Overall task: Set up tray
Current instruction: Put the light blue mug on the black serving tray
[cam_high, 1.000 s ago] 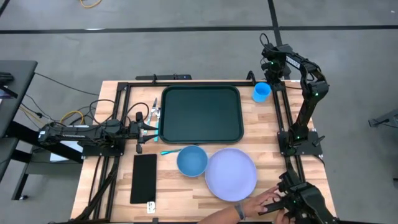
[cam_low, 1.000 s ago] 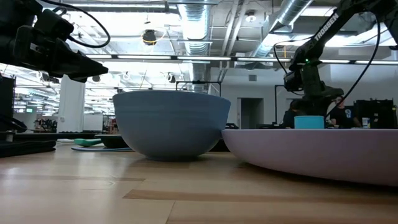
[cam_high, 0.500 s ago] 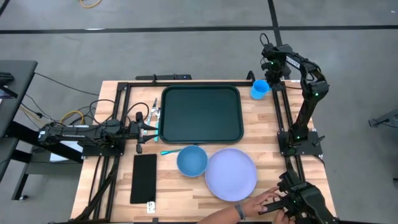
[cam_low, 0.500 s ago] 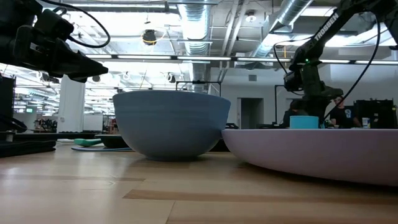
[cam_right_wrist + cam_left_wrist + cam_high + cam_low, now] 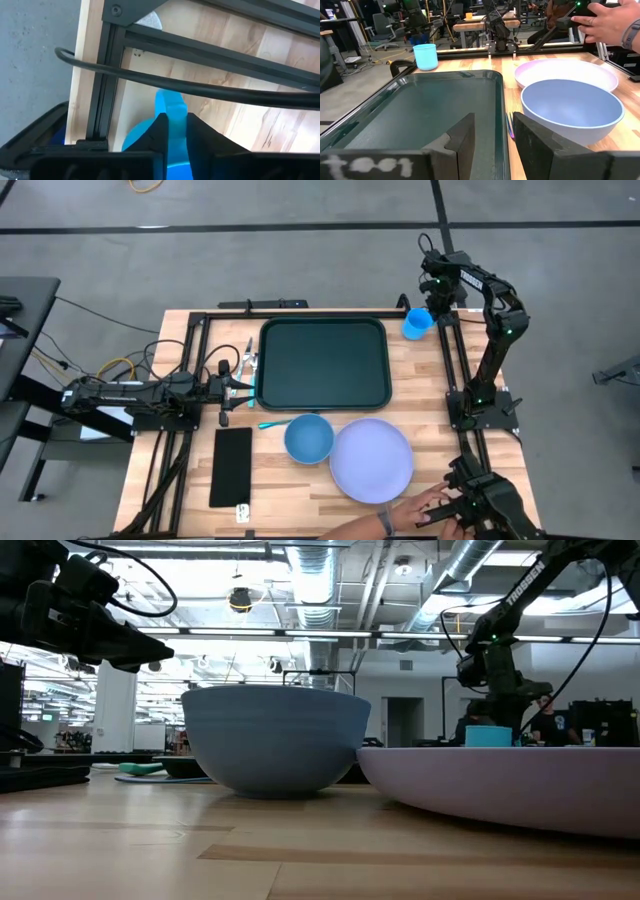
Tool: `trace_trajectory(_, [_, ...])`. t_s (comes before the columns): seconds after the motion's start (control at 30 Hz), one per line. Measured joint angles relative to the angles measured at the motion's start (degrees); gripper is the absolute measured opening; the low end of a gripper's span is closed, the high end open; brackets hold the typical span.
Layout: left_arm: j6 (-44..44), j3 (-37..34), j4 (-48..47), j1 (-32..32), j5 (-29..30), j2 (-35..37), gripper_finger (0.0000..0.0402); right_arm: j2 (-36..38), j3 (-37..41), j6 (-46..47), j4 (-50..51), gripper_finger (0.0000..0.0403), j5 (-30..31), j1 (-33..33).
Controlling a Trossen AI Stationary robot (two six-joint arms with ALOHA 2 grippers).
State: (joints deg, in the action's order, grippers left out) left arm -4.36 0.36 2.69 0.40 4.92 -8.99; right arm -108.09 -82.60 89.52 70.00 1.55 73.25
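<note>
The dark green tray [image 5: 325, 363] lies flat in the middle of the table, also seen in the left wrist view as the tray [image 5: 420, 110]. A small blue cup [image 5: 417, 323] stands past the tray's far right corner. My right gripper [image 5: 432, 308] points down over the cup and is shut on it. The plate's rim hides the cup's [image 5: 489, 736] foot in the low view. My left gripper [image 5: 245, 385] waits at the tray's left edge, level and open, with nothing between its fingers [image 5: 465, 137]. My right gripper pinches the blue cup's handle between its two fingers [image 5: 159, 131]. The fingers come from above, pointing down. The cup stays upright below them; whether its foot is on the table I cannot tell.
A blue bowl [image 5: 308, 437] and a lavender plate [image 5: 371, 460] sit near the front edge, a teal utensil [image 5: 272, 423] beside the bowl. A flat black rectangle [image 5: 232, 467] lies front left. Metal cutlery [image 5: 248, 360] lies left of the tray. A person's hand [image 5: 415, 508] reaches in front right.
The blue cup has shifted a little toward the table's far left, closer to the tray's corner, under my right gripper. Both arms have kept their places.
</note>
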Motion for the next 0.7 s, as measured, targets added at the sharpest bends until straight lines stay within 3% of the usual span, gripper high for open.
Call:
trace_trajectory(0.17, [0.01, 0.02, 0.0, 0.0, 0.0, 0.0, 0.0121, 0.0, 0.01, -0.62, -0.25, 0.0055, -0.32, 0.0])
trace_trajectory(0.47, [0.02, 0.0, -0.01, 0.0, 0.01, 0.01, 0.0121, 0.01, -1.21, -3.46, 0.22, 0.0036, -1.69, -0.11])
trace_trajectory(0.7, [0.02, 0.0, -0.01, 0.0, -0.01, 0.0, 0.0121, 0.07, -4.02, -7.8, 0.48, 0.0056, -1.71, -0.61])
